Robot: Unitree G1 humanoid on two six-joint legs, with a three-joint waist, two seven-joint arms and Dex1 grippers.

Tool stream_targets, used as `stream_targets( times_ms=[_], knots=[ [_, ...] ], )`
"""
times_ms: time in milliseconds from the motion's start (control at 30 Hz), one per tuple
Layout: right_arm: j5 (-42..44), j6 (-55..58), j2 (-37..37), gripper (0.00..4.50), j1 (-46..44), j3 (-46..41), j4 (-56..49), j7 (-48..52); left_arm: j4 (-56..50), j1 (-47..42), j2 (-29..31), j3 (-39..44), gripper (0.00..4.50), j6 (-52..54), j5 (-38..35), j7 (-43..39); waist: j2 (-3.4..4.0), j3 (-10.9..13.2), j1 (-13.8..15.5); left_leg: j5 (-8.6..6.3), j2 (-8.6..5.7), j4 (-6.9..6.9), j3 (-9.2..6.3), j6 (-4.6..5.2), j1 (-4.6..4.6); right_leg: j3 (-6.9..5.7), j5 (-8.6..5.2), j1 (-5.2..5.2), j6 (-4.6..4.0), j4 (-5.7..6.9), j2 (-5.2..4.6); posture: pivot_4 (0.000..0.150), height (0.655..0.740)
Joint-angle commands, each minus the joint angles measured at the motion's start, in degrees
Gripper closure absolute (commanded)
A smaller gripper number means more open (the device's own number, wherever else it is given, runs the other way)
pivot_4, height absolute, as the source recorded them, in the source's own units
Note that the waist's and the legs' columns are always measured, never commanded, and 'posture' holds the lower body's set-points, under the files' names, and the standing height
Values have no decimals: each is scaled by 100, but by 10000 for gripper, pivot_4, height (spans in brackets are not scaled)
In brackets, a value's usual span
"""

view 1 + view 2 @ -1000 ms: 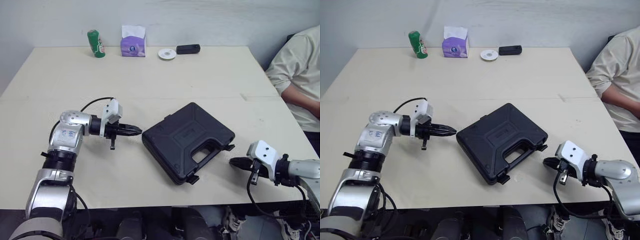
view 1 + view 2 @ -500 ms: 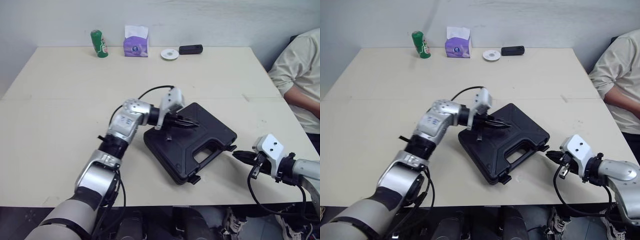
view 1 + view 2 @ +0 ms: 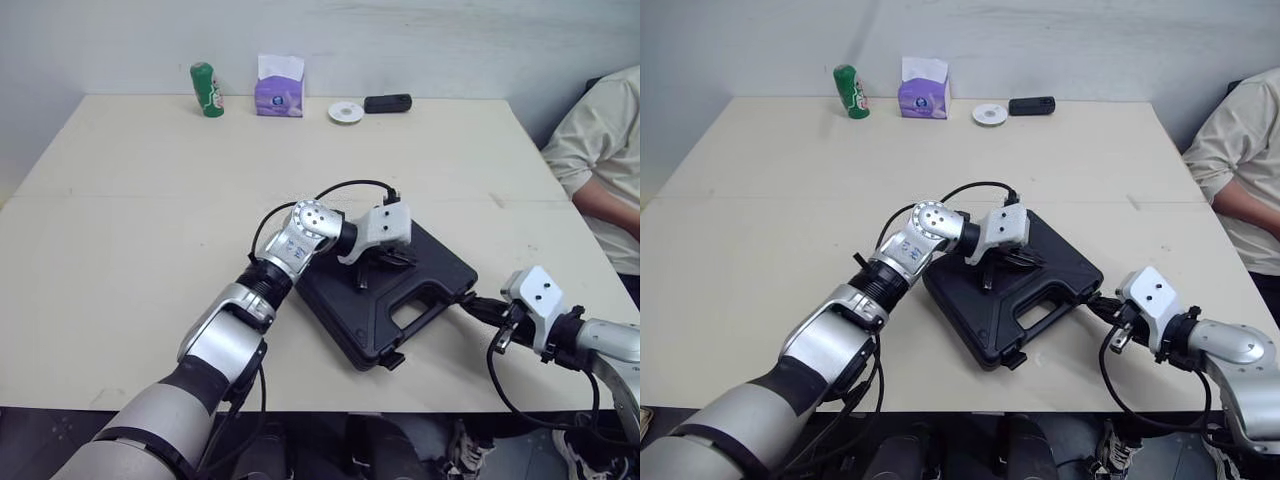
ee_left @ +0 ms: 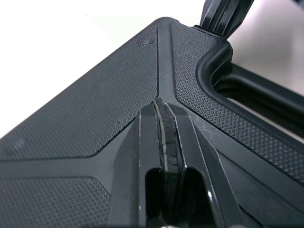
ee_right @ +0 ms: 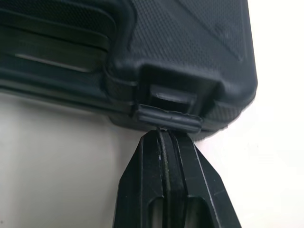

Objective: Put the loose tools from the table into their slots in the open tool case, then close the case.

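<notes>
The black tool case (image 3: 350, 300) lies shut on the table, handle cut-out toward the front right. My left gripper (image 3: 397, 260) is shut with nothing in it, its tip (image 4: 161, 103) resting on the textured lid (image 4: 85, 123) just behind the handle. At the case's right corner, my right gripper (image 3: 478, 306) is also shut and holds nothing. Its fingertips (image 5: 161, 135) touch the hanging latch (image 5: 167, 118). A second latch (image 3: 391, 358) sticks out at the front edge. I see no loose tools on the table.
Along the far table edge stand a green can (image 3: 206, 89), a purple tissue box (image 3: 279, 90), a white disc (image 3: 346, 111) and a small black device (image 3: 387, 103). A person (image 3: 605, 160) sits at the table's right side.
My left gripper has slid farther right across the lid to just behind the handle. My right gripper has risen slightly to the case's right latch.
</notes>
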Motion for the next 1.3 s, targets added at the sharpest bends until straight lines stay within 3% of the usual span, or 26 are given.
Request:
stream_targets(
  times_ms=[33,1300],
  knots=[
    [93,-13,-8,44643,-111,-100,-356,-74,476,371,-140,-481,45000,75,521,-51,1,-7,-1,-1,0,0,0,1,0,0,0,1,1,-1,0,1500,7278],
    [346,917,70,44643,-857,86,-1040,-111,779,311,-413,-437,45000,-153,707,107,-2,-12,-180,-6,8,-11,2,3,5,1,0,0,0,-5,4,1500,7278]
  ],
)
